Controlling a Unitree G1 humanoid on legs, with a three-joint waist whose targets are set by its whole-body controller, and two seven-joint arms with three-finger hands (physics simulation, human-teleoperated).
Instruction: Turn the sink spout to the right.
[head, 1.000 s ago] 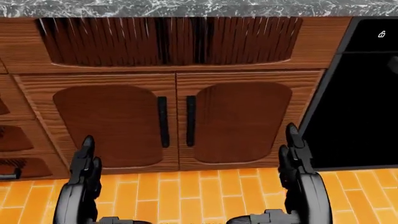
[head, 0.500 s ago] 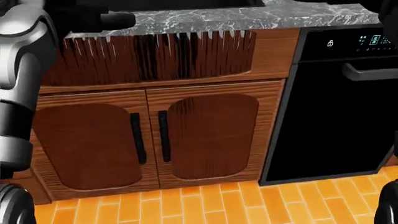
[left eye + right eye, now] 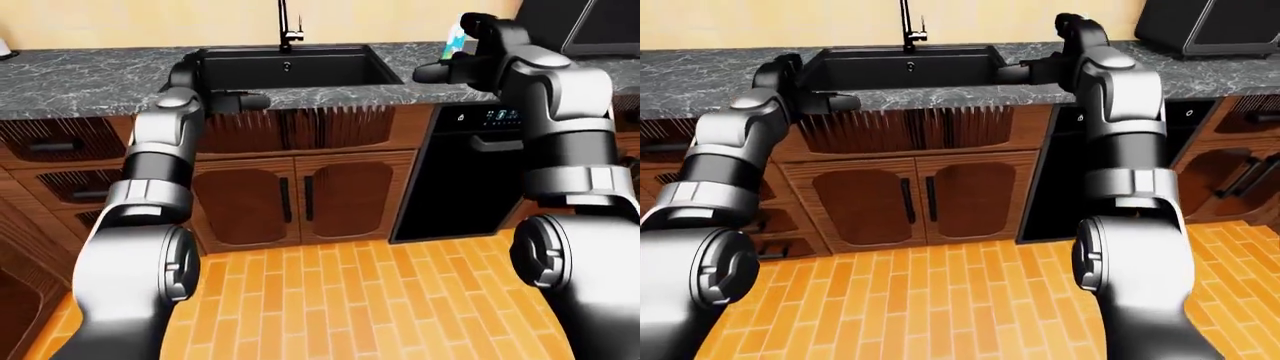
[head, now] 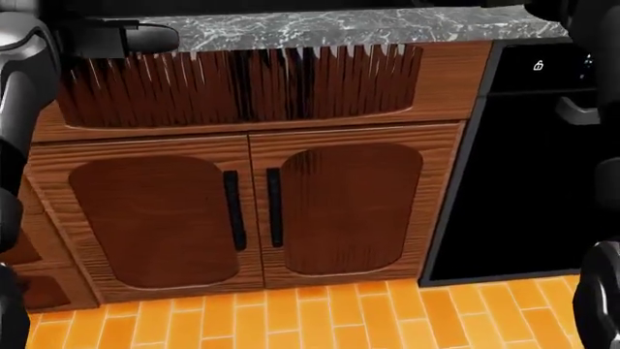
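The black faucet (image 3: pixel 285 26) stands upright at the top rim of the black sink (image 3: pixel 290 69); its top is cut off by the view's edge, so the spout's direction does not show. My left hand (image 3: pixel 245 101) hovers at the counter's near edge, below and left of the basin, fingers stretched out, open. My right hand (image 3: pixel 438 73) is raised at the sink's right rim, fingers pointing left, open and holding nothing. Both hands are well short of the faucet. In the head view the left hand (image 4: pixel 136 38) shows at the top left, and part of the right hand and arm at the top right.
A grey marble counter (image 3: pixel 80 75) runs across both eye views. Below it are two wooden cabinet doors (image 4: pixel 252 211) with black handles and a black dishwasher (image 4: pixel 533 182) to their right. A small bottle (image 3: pixel 452 37) stands behind my right hand. The floor (image 3: pixel 340 300) is orange tile.
Both arms have risen from near the floor to counter height. The head view has shifted, so the cabinets now sit a little further right than half a second ago.
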